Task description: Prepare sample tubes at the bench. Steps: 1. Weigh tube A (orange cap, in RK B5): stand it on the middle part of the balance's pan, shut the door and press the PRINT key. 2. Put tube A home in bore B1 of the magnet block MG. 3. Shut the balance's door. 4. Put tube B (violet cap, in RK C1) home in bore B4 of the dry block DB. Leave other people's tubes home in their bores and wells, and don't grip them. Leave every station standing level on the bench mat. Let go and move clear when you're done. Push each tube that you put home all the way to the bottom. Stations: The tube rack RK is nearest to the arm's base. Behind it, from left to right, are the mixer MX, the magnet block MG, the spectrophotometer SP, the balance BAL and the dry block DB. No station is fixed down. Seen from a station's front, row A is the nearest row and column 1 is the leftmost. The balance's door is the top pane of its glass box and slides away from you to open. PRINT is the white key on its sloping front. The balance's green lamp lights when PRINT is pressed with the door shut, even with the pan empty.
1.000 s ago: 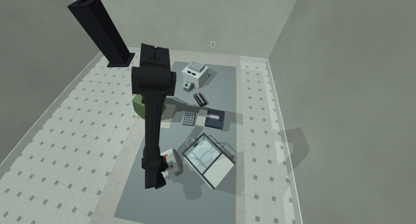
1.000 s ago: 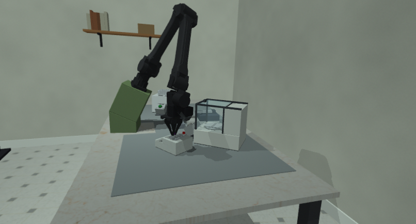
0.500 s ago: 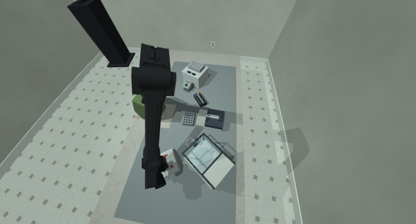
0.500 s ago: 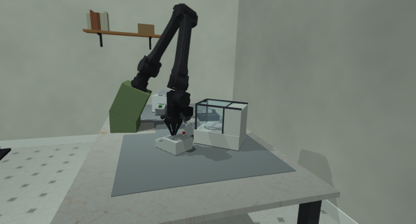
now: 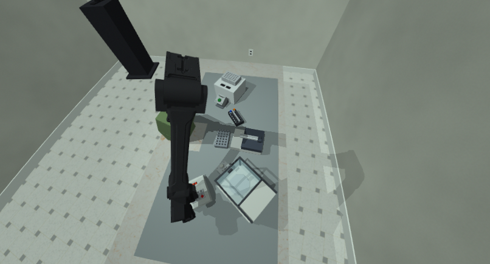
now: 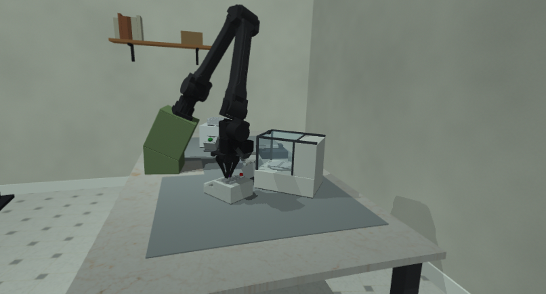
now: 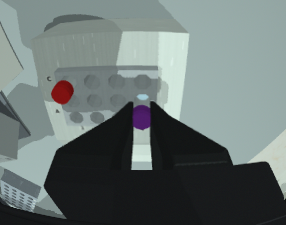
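My gripper (image 7: 141, 109) (image 6: 227, 177) is shut on tube B, whose violet cap (image 7: 141, 118) shows between the fingertips. It points down over the dry block DB (image 5: 210, 193) (image 6: 229, 194) (image 7: 170, 51). A pale blue spot shows just past the fingertips, around bore B4; how deep the tube sits cannot be told. An orange cap (image 5: 234, 109) stands at the far end of the black magnet block MG (image 5: 239, 121). The balance's (image 5: 258, 203) (image 6: 284, 181) top pane looks shut. Its green lamp is not readable.
A red-capped tube (image 7: 62, 92) (image 6: 240, 174) stands at DB's left side. The balance is close beside DB. The grey rack RK (image 5: 222, 138) (image 7: 19, 193), spectrophotometer SP (image 5: 253, 145) and white mixer MX (image 5: 233, 92) stand farther off. A blue cap (image 5: 230, 111) is beside the orange one.
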Robot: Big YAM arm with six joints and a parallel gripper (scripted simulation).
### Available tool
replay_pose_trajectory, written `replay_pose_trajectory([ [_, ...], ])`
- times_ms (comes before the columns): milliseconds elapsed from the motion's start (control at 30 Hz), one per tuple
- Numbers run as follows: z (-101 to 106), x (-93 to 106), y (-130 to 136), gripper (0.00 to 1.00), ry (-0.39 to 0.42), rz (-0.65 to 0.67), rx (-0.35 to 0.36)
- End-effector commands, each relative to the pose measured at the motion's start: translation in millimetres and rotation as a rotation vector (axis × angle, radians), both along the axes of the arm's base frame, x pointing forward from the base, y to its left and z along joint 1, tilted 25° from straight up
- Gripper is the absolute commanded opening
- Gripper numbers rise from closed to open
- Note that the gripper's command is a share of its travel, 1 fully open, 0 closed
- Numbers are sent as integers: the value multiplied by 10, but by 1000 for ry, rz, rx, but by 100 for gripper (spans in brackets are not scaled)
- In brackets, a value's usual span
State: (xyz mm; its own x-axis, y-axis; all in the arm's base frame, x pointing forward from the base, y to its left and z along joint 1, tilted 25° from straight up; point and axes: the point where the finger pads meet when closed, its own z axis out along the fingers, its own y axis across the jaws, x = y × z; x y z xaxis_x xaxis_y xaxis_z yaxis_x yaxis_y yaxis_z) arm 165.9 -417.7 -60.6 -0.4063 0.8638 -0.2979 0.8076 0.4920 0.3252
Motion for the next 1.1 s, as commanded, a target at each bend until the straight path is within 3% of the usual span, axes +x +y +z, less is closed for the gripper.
replay_pose_trajectory([
  [0, -33, -45, -127, 9, 14, -13, -5],
  [1067, -32, -71, -149, 9, 14, -14, -10],
])
